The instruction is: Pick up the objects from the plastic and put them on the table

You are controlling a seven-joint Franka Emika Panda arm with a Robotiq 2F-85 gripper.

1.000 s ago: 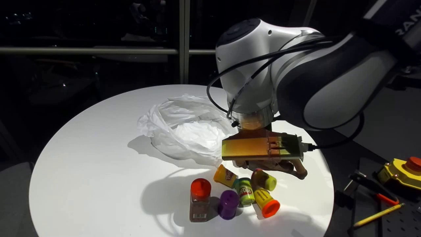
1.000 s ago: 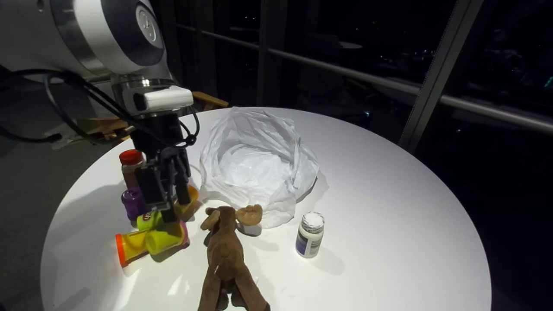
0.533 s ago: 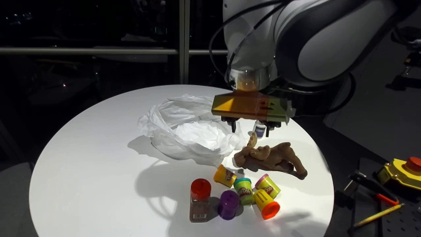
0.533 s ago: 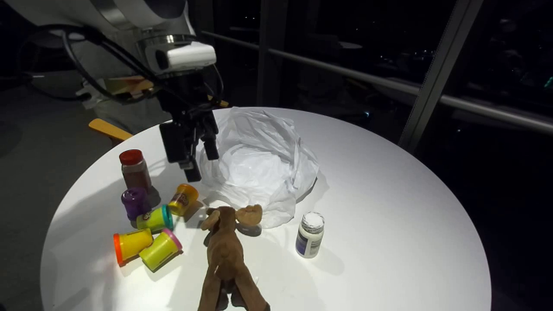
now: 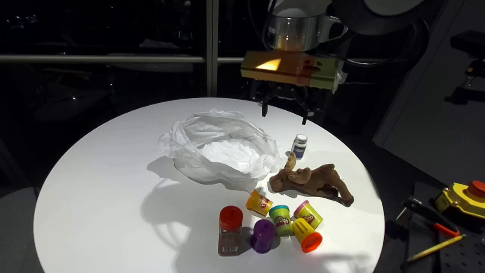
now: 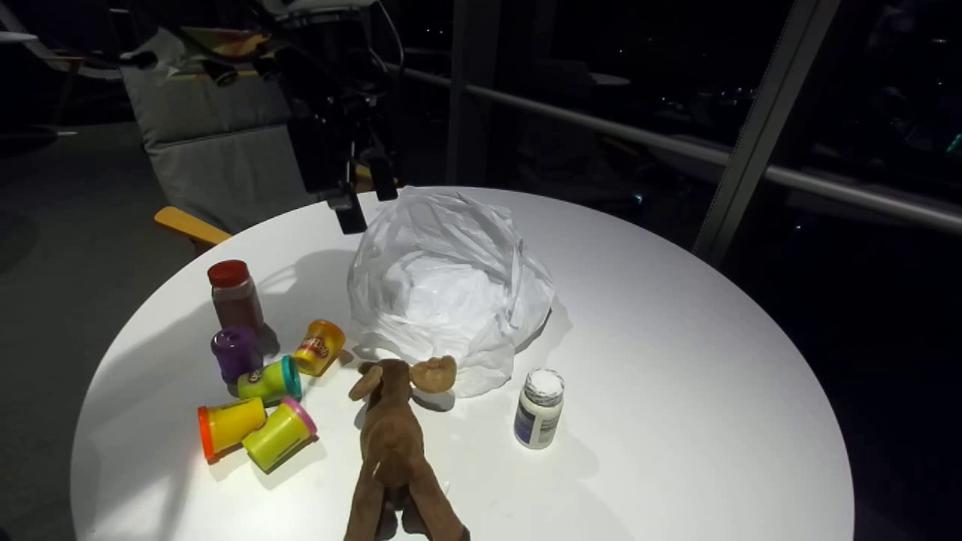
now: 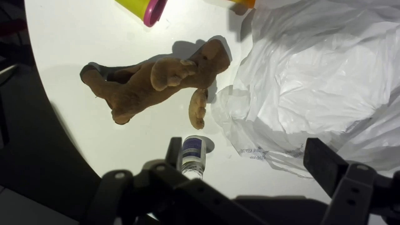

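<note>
The plastic (image 5: pixel 227 151) is a crumpled white see-through bag on the round white table (image 6: pixel 676 361); nothing shows inside it. In both exterior views the objects lie on the table beside it: a brown plush moose (image 6: pixel 394 443), a white bottle (image 6: pixel 539 413), a purple tub (image 5: pixel 263 236), an orange-lidded tub (image 5: pixel 259 203), a teal-lidded tub (image 5: pixel 281 220), a pink-lidded tub (image 5: pixel 308 215), a yellow tub with a red-orange lid (image 5: pixel 306 234) and a red-lidded jar (image 5: pixel 230 235). High above the table hangs my gripper (image 5: pixel 284 115), its jaws wide apart and holding nothing.
Past the table's edge, a yellow box with a red button (image 5: pixel 464 199) and a yellow pencil (image 5: pixel 435 248) rest on a dark surface. A grey chair (image 6: pixel 218 165) stands behind the table, near a window with a metal rail (image 6: pixel 601 124).
My gripper has let go of the pink-lidded tub, which now lies flat among the other tubs. It has risen well above the table with its jaws open.
</note>
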